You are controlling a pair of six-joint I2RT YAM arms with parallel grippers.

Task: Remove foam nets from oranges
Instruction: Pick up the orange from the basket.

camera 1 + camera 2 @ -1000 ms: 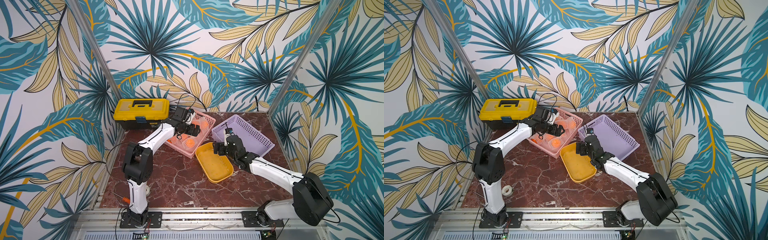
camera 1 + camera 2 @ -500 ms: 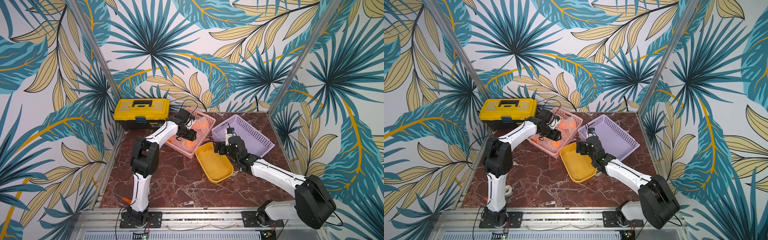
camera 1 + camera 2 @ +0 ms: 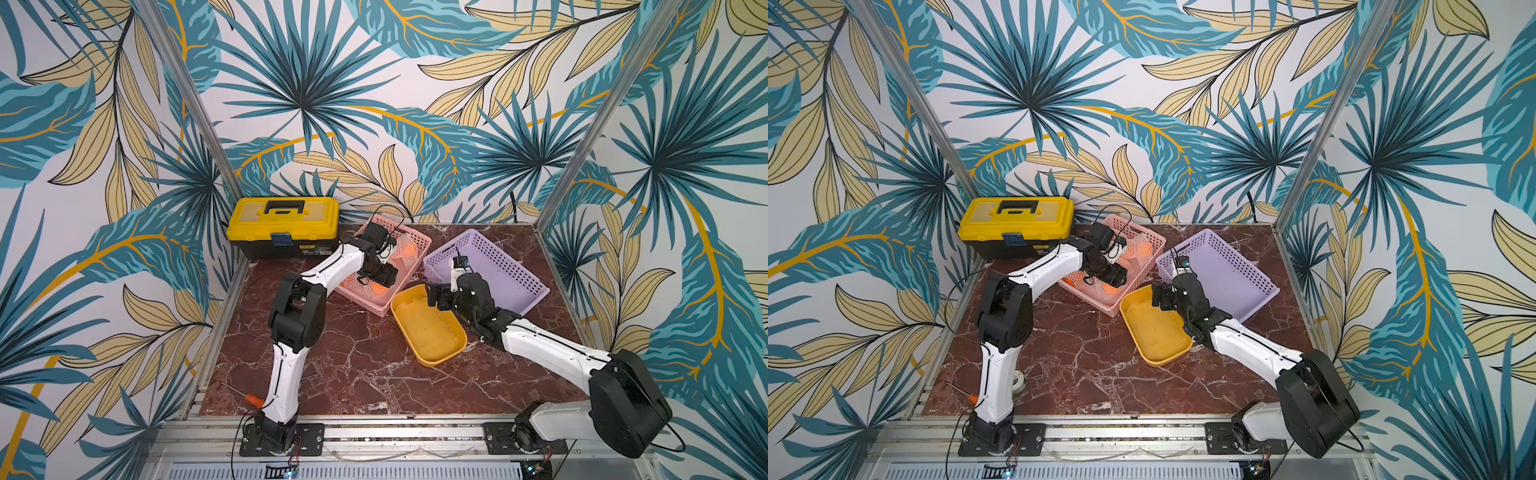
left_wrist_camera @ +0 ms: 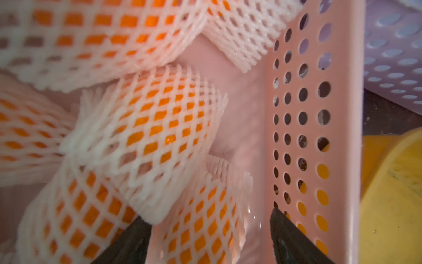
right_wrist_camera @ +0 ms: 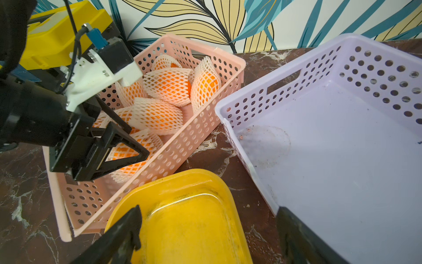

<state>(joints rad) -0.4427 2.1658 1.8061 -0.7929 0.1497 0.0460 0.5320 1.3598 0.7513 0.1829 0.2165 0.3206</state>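
nothing readable; the yellow toolbox [image 3: 282, 226] bears a small front label [image 3: 309, 250] (too tiny to read).

The light is bright and soft, with only faint shadows. In the left wrist view, some foam nets [image 4: 68, 34] look blurry. Both top views look sharp.

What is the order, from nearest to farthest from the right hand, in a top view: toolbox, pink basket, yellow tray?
1. Yellow tray, right below the right hand.
2. Pink basket, just beyond the tray.
3. Toolbox, back left corner.
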